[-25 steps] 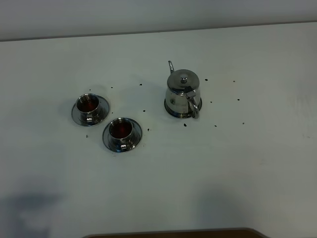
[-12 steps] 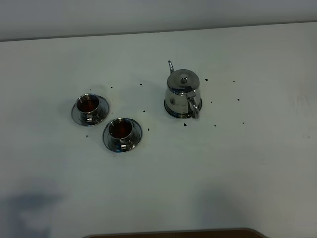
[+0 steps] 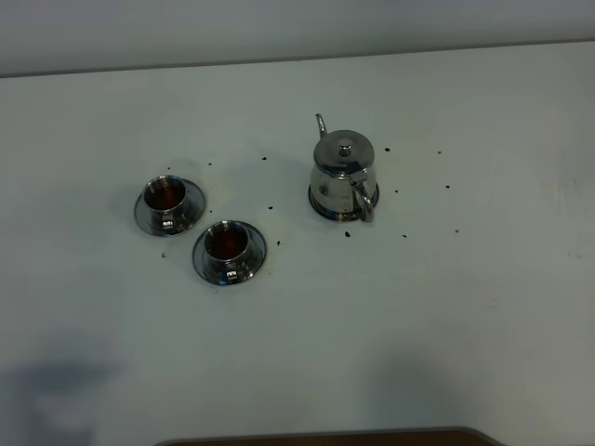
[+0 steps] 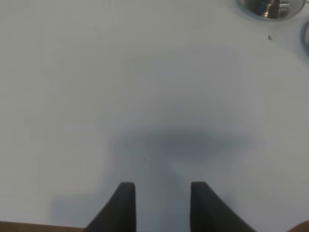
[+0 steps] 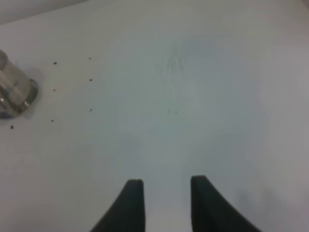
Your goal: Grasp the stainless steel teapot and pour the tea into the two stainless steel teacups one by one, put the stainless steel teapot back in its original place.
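- The stainless steel teapot [image 3: 342,175] stands upright on the white table [image 3: 446,316], right of the middle and toward the far side, lid on, thin spout pointing away and loop handle facing the near edge.
- It sits directly on the table, and its bottom rim shows as a dark ring around the base.
- The two teacups stand left of the teapot and well apart from it, each on its own saucer.
- The far-left teacup [image 3: 166,196] and the nearer teacup [image 3: 227,242] both hold dark reddish tea; their saucers lie just beside each other.
- Small dark specks [image 3: 347,233] are scattered on the table around the teapot and near the cups.
- Neither arm shows in the high view.
- The left gripper [image 4: 161,193] hangs over bare table, its two dark fingers apart with only tabletop between them, holding nothing; a saucer's edge [image 4: 270,8] shows at the frame's border.
- The right gripper [image 5: 165,191] likewise has a gap between its fingers and grips nothing; the teapot's base [image 5: 14,94] shows off to one side, well apart from it.
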`<control>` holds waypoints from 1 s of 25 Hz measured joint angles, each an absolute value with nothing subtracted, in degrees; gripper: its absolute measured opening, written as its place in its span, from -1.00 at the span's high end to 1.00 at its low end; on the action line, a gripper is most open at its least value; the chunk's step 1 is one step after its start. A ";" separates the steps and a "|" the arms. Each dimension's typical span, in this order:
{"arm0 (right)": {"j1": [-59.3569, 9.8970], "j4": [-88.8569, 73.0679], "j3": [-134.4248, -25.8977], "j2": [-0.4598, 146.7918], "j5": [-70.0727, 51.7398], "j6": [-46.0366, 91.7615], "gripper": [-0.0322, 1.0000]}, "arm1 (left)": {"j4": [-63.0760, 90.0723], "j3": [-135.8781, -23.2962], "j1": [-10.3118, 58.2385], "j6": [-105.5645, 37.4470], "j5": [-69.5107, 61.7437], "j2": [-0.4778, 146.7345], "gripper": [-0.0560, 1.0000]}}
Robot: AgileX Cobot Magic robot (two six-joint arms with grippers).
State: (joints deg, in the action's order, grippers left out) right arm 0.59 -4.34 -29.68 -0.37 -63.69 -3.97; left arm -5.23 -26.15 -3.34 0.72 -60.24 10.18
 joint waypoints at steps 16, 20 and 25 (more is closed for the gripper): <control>0.59 -4.34 -29.68 -0.37 -63.69 -3.97 0.47 | -5.23 -26.15 -3.34 0.72 -60.24 10.18 0.28; 0.59 -4.34 -29.68 -0.37 -63.69 -3.97 0.47 | -5.23 -26.15 -3.34 0.72 -60.24 10.18 0.28; 0.59 -4.34 -29.68 -0.37 -63.69 -3.97 0.47 | -5.23 -26.15 -3.34 0.68 -60.24 10.18 0.28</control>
